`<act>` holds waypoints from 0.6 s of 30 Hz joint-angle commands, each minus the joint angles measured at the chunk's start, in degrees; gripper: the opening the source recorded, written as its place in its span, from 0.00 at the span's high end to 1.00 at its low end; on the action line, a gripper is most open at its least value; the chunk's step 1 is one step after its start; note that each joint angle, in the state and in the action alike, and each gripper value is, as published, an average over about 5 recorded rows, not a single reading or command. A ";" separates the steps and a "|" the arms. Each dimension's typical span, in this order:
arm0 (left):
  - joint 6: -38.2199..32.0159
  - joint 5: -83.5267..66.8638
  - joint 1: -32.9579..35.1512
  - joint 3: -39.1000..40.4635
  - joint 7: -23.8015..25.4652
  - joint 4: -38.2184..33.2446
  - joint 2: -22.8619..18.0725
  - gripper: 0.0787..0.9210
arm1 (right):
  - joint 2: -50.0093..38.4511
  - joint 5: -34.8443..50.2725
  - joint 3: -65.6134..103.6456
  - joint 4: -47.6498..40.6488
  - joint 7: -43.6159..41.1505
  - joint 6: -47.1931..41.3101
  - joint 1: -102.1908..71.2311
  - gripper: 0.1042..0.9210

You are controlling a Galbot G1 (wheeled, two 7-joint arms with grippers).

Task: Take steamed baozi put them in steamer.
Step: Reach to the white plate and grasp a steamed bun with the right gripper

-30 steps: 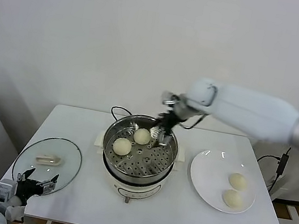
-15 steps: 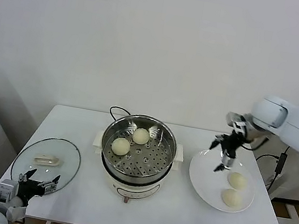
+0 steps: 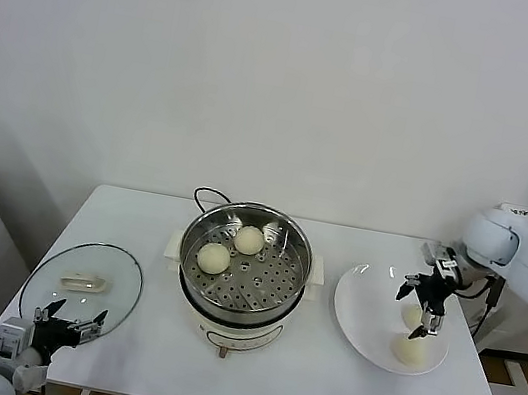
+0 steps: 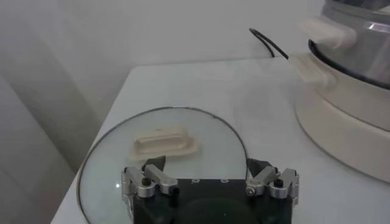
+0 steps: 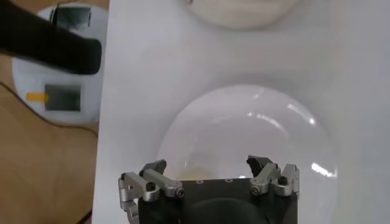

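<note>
Since a second ago the right gripper has swung away from the steamer over to the white plate near the table's right edge, and it now hangs empty, jaws spread wide, just above the two steamed baozi left there. Two more buns already sit on the perforated tray inside the steamer, mid-table toward the back.

These buns look soft, light and squishy with smooth skin, so a hard pinch would probably dent or tear them. Best bet is likely coming straight down and closing gently across the widest part of the dome.

Over at the front left corner, the left gripper sits parked with jaws apart, right by the glass lid.
</note>
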 commanded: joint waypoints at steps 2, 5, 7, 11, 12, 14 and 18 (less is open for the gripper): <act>0.02 0.06 0.09 0.07 0.00 0.14 -0.14 0.12 | 0.20 -8.29 9.61 -6.15 -0.48 3.74 -12.74 0.12; 0.02 0.10 0.13 0.07 0.00 0.14 -0.20 0.12 | 0.71 -9.36 11.57 -7.40 -0.18 4.43 -14.62 0.12; 0.03 0.11 0.17 0.06 0.00 0.14 -0.18 0.12 | 1.07 -10.15 13.00 -8.25 0.19 4.80 -15.80 0.12; 0.03 0.11 0.25 0.06 0.01 0.14 -0.16 0.12 | 1.91 -11.61 15.44 -10.00 0.78 5.51 -17.67 0.12; 0.03 0.11 0.27 0.06 0.01 0.15 -0.16 0.12 | 2.10 -11.88 15.81 -10.34 0.84 5.62 -17.96 0.12; 0.02 0.11 0.31 0.06 0.02 0.18 -0.16 0.12 | 2.45 -12.34 16.40 -10.91 0.98 5.78 -18.45 0.12; -0.02 0.12 0.39 0.08 0.04 0.26 -0.14 0.12 | 3.27 -12.99 17.50 -11.92 1.59 5.95 -19.24 0.12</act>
